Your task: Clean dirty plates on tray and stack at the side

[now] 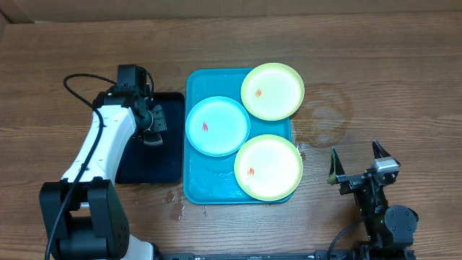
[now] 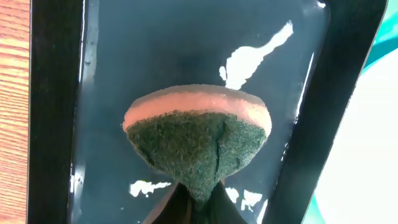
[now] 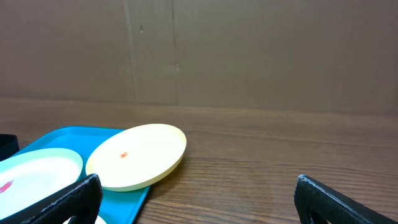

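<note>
So the left gripper point(image 2: 196, 208) is seen clamped tight on a sponge point(image 2: 198, 140), which is pinched at its lower edge so hard that it's folded into a cone. The green scouring side is turned to the wrist camera and the pink foam layer is shown along the top. The sponge is held over the black tray point(image 2: 56, 112), whose floor is glossy with water, and from overhead that same gripper point(image 1: 152, 128) is found above the tray's middle. Just beside the black tray, on the right, the turquoise tray point(image 1: 193, 188) is laid out on the wooden table point(image 1: 390, 72), wet-looking too. All three plates are kept on it, none stacked at the side yet. The blue plate point(image 1: 216, 126) is placed at the left middle, and the near yellow-green plate point(image 1: 268, 167) at the near right corner. The far yellow-green plate point(image 1: 272, 91) is propped on the far right rim, tilted and hanging out over the table. A small red-orange smear is carried by each one. A few droplets point(image 1: 177, 198) are spotted on the wood by the tray's near left corner. Well apart on the right, the right gripper point(image 1: 356, 162) is parked well above the table with its fingers spread wide and nothing between them.
</note>
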Controlling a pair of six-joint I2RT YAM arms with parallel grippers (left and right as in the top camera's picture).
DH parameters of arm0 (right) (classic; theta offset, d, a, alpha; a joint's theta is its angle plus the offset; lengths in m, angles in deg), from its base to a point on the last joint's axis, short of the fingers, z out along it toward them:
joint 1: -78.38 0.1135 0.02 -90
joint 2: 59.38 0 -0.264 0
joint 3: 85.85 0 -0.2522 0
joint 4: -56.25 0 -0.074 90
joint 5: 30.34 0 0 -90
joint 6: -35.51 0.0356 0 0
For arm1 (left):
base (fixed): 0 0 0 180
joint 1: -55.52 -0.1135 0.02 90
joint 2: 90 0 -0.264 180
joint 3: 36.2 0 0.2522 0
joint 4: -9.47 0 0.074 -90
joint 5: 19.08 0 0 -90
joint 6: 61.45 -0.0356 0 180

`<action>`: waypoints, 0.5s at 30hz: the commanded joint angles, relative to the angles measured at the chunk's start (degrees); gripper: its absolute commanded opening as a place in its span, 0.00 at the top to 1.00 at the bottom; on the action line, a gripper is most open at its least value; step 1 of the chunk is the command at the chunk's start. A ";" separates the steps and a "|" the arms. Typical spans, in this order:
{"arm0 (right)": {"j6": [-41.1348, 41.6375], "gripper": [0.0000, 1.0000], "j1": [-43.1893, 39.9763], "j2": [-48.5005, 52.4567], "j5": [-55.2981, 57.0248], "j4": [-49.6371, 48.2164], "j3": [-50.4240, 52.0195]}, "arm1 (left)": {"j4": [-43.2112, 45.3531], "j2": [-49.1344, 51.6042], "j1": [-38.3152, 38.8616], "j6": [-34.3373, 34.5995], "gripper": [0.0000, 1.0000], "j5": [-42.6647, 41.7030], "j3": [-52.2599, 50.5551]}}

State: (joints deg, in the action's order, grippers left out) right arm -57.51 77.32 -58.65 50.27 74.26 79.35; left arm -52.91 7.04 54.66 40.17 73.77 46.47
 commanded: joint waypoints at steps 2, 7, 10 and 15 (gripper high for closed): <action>-0.02 0.00 -0.13 -0.35 0.55 -0.26 0.59 | -0.15 -0.39 -0.24 0.22 0.96 0.09 -0.15; -0.02 0.00 -0.13 -0.33 0.55 -0.28 0.59 | 0.04 -0.39 -0.24 0.20 0.95 0.11 -0.15; -0.02 0.00 -0.13 -0.33 0.55 -0.26 0.59 | 0.26 -0.39 -0.24 0.20 0.95 0.11 -0.15; -0.02 0.00 -0.13 -0.33 0.55 -0.28 0.59 | 0.59 -0.39 -0.24 0.07 0.96 0.11 -0.15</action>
State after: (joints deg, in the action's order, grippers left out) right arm -57.51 77.34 -58.63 50.22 74.26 79.35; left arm -52.83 7.04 54.66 40.19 73.75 46.47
